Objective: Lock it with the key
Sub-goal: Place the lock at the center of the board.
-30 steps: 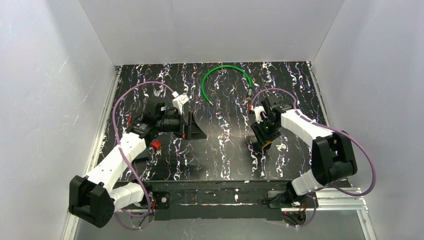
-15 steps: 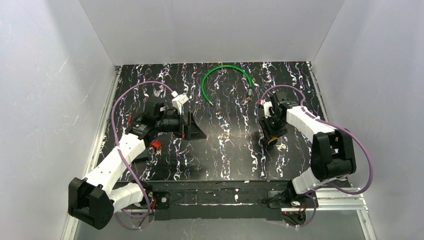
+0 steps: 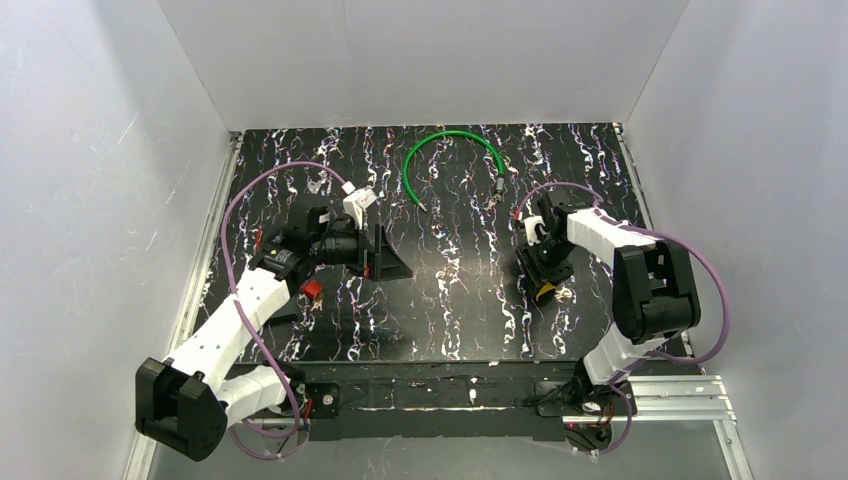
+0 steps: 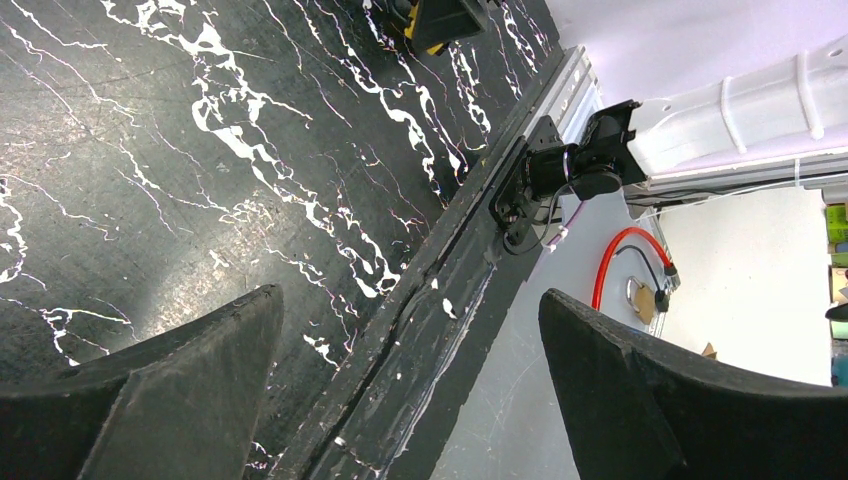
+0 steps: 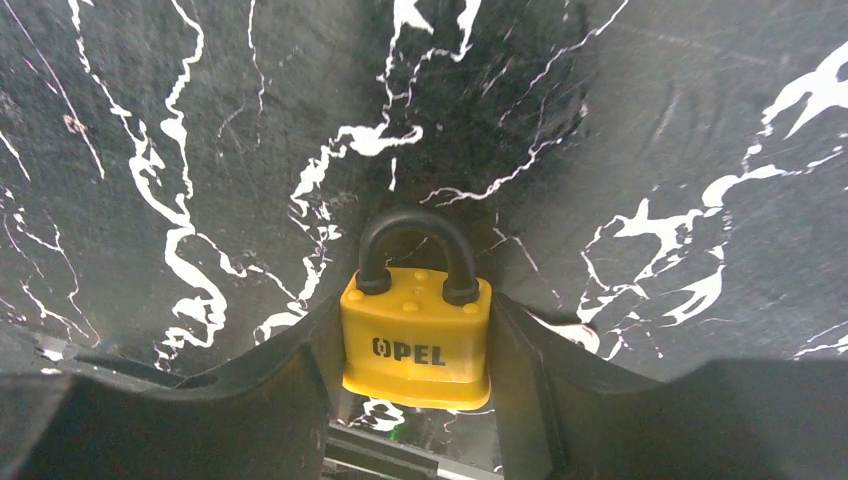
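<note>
Glossy yellow lock [image 5: 416,335] — matt black shackle [image 5: 414,218]

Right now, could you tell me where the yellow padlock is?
In the top view, the padlock lies on the table's right side, clamped in the right gripper.

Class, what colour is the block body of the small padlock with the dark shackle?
The padlock body is yellow; right wrist view.

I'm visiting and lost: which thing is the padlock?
On the right half of the black marbled table, find the right gripper. Between its fingers sits a small yellow block padlock with black lettering and a dark shackle, the only yellow thing there.
</note>
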Robot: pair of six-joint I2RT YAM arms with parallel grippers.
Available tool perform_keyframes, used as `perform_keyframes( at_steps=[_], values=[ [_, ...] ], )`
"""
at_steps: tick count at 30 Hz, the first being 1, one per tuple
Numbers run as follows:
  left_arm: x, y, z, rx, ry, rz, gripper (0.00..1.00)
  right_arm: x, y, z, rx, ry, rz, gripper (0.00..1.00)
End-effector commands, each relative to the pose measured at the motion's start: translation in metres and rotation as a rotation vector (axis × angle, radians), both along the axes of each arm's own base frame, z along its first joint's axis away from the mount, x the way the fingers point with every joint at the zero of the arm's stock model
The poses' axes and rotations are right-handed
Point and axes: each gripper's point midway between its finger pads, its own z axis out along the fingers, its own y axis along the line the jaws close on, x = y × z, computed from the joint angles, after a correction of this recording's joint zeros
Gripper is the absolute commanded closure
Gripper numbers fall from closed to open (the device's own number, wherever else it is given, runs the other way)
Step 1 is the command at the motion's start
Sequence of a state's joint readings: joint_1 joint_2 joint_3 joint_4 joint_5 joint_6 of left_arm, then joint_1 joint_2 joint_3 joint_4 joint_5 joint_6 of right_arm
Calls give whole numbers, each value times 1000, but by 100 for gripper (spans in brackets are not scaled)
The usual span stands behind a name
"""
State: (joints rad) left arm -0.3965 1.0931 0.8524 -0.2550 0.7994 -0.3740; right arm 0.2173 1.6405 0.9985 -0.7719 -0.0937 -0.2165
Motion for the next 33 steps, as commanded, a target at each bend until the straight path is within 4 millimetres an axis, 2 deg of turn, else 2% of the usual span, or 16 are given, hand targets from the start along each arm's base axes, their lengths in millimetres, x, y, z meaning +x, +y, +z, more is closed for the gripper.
perform_keyframes(
  at_steps=[1,4,7,10,13,15,17,20,24,29,33],
  values=[
    [2,0,5,-2,-28,-9,2,-3,4,11,18,35,28,49],
    [2,1,5,1,-31,-9,2,-5,6,10,21,67,39,41],
    [1,2,5,15,-36,-16,2,-6,8,11,29,80,43,25],
    [0,8,6,62,-43,-33,2,-6,10,16,45,84,46,14],
    [-1,20,6,151,-44,-64,2,-4,15,26,71,69,55,10],
    [-4,33,7,193,-49,-113,2,8,16,38,81,8,71,7],
    [-3,51,7,229,-51,-124,2,24,18,52,85,-70,84,2],
    [-3,83,3,302,-76,-157,2,45,26,77,123,-186,103,2],
    [5,133,-7,480,-157,-231,2,63,47,111,241,-318,159,2],
    [24,197,-23,715,-227,-320,3,66,83,143,423,-414,261,2],
    [41,224,-45,843,-333,-436,9,62,109,156,538,-447,310,2]
  ],
)
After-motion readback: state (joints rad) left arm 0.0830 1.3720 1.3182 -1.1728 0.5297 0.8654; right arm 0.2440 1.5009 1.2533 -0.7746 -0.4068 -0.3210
